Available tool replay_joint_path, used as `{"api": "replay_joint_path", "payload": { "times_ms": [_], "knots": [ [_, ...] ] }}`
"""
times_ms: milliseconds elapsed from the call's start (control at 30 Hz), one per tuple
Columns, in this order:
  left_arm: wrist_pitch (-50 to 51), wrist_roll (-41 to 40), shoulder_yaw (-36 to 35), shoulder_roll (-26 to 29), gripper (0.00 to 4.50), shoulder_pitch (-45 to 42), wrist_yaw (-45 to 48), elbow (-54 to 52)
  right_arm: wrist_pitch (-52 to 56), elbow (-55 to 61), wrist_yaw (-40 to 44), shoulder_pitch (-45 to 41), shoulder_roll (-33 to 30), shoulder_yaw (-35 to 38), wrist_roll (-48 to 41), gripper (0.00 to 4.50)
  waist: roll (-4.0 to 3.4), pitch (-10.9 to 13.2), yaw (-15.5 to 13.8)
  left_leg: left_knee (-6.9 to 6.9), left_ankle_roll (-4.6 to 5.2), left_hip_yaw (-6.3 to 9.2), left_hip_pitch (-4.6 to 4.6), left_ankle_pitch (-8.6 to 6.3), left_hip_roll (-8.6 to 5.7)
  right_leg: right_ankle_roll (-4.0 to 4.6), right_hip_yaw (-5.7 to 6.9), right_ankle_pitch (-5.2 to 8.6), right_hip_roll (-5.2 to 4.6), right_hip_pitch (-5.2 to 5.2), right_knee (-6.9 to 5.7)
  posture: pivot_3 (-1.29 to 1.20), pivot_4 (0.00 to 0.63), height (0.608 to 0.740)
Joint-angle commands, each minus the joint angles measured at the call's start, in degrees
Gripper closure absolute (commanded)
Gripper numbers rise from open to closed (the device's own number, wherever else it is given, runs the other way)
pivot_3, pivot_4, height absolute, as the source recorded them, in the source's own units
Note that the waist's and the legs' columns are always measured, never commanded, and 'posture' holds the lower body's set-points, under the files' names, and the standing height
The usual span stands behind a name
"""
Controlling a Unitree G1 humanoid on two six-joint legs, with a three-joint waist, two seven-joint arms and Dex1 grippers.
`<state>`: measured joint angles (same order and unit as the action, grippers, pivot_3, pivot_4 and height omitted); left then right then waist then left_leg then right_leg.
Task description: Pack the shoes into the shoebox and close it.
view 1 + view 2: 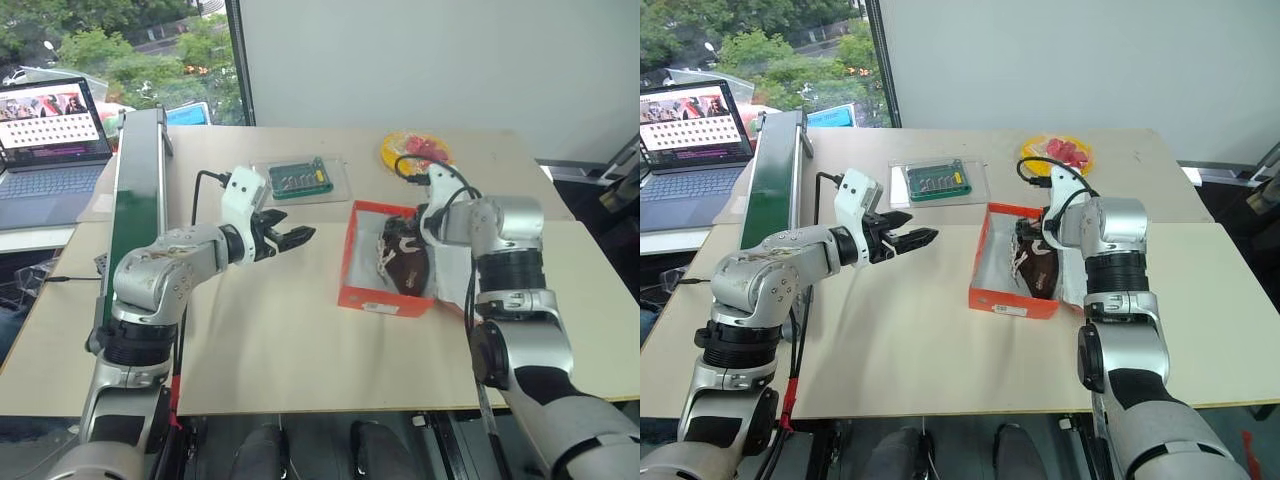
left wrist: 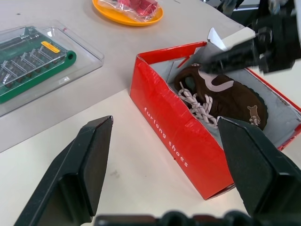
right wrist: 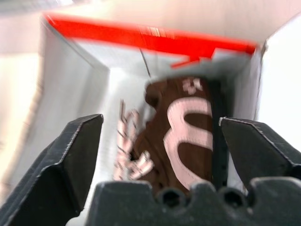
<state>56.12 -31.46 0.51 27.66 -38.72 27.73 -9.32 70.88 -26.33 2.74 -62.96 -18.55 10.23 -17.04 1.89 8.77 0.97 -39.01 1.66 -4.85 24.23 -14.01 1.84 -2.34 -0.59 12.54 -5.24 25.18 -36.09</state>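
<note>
The orange-red shoebox (image 1: 385, 298) stands open on the table, right of centre, white inside. A dark brown shoe (image 2: 221, 92) with cream laces and a white side marking lies in it. My right gripper (image 3: 160, 120) hangs just over the box and points down at the shoe (image 3: 183, 127). Its fingers are spread wide, open, with nothing between them. My left gripper (image 1: 290, 240) is open in the air to the left of the box, pointing toward it, empty. The box's right side is hidden behind my right arm.
A clear tray with a green board (image 1: 298, 180) lies behind the left gripper. An orange plate with a bag of red pieces (image 1: 416, 150) sits at the back. A long green and black rail (image 1: 135, 200) and a laptop (image 1: 50, 130) stand on the left.
</note>
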Motion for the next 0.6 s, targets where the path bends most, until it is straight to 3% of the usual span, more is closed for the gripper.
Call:
{"api": "replay_joint_path", "payload": {
  "times_ms": [33,167,267,400,500,600],
  "knots": [
    [-0.88,1.14,-1.51,0.9,0.7,-0.42,-0.64,-2.27,0.55,5.53,0.86,-4.75,-0.99,2.38,-1.12,0.02,0.0,0.0,0.08,0.0,0.0,0.0,0.0,0.0,0.01,0.0,0.0,0.0,0.01,0.01,0.0,0.0,0.15,0.74],
    [-1.95,4.31,-2.67,1.95,0.7,0.18,-3.54,-2.33,-16.13,15.68,11.54,-0.61,-2.63,-3.21,-0.44,0.02,0.0,0.0,0.06,0.01,0.01,0.02,0.01,-0.01,0.01,0.0,0.02,0.0,0.02,0.01,0.01,0.0,0.15,0.74],
    [-2.33,6.17,-4.95,2.23,0.7,2.22,-6.78,-3.56,-17.03,20.02,23.89,3.41,-2.57,-3.53,-7.45,0.02,0.0,0.0,0.23,0.03,0.04,0.03,-0.01,-0.03,0.01,-0.01,-0.01,0.0,0.04,0.0,0.04,0.0,0.15,0.74],
    [-2.23,7.83,-10.51,2.26,0.7,6.5,-11.58,-5.53,-22.94,22.96,33.02,8.87,-4.58,-10.87,-5.73,0.02,0.0,0.0,0.23,0.0,0.08,0.03,-0.05,-0.05,0.02,-0.01,-0.01,-0.01,0.02,-0.04,-0.01,0.0,0.15,0.74],
    [-2.42,7.81,-16.21,1.34,0.07,9.94,-14.9,-7.88,-25.35,23.85,38.58,11.13,-4.65,-13.78,-6.67,0.0,0.0,0.0,0.23,-0.01,0.37,0.02,-0.06,-0.22,0.03,-0.01,-0.02,-0.01,0.01,-0.01,-0.04,0.0,0.15,0.74],
    [-2.63,8.79,-19.87,0.91,0.07,11.78,-18.08,-9.96,-28.75,24.34,42.89,12.51,-4.5,-15.97,-6.47,0.0,0.0,0.0,-0.08,-0.04,0.33,0.03,-0.04,-0.2,0.04,-0.01,0.02,-0.01,0.0,-0.01,-0.05,0.0,0.15,0.74]
  ]
}}
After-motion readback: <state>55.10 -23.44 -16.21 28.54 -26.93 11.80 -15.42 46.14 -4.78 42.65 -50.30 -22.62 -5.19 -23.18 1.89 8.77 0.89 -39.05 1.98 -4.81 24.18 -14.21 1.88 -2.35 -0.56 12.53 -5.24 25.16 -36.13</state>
